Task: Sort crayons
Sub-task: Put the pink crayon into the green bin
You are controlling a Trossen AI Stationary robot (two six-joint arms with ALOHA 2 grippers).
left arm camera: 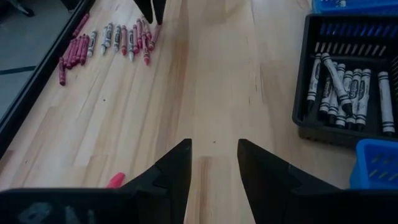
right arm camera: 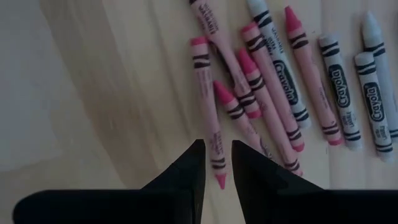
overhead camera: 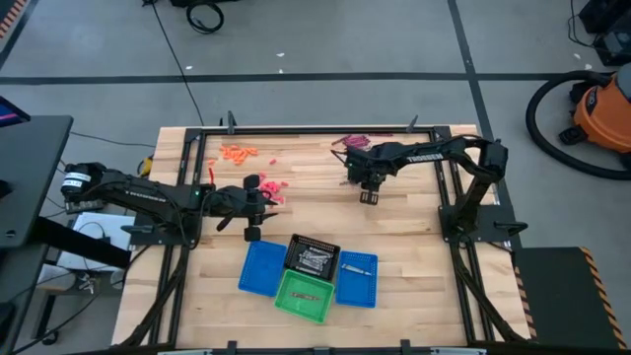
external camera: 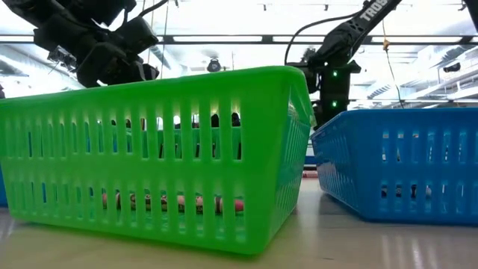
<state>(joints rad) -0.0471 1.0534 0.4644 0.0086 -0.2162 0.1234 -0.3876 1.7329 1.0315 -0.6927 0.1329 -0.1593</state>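
High view: the wooden table (overhead camera: 414, 266) carries loose crayons (overhead camera: 237, 152) in an orange scatter near its far left, a pink-red cluster just beside the left gripper (overhead camera: 252, 233), and a dark maroon bunch at the far edge by the right gripper (overhead camera: 368, 196). The right arm bears pale lettering too small to read. Near the front edge sit four baskets touching one another: a blue basket (overhead camera: 261, 268), a black basket (overhead camera: 312, 255) holding grey crayons, a green basket (overhead camera: 304, 297) with a few reddish ones, and a second blue basket (overhead camera: 357, 277) with one or two.

Low view: the green basket fills the near foreground, pink crayons lying along its floor behind the mesh; a blue basket stands to its right. White letters on the arm above are cut off at the picture's top edge.

Left wrist view: the left jaws stand apart over bare wood, holding nothing. The black basket holds grey-white crayons with dark printed wrappers, unreadable here. A row of maroon, red and grey crayons lies farther off.

Right wrist view: the right jaws stand slightly apart, empty, their tips just above a pink crayon. Pink and grey crayons lie beside one another; several wrappers read "Crayola".
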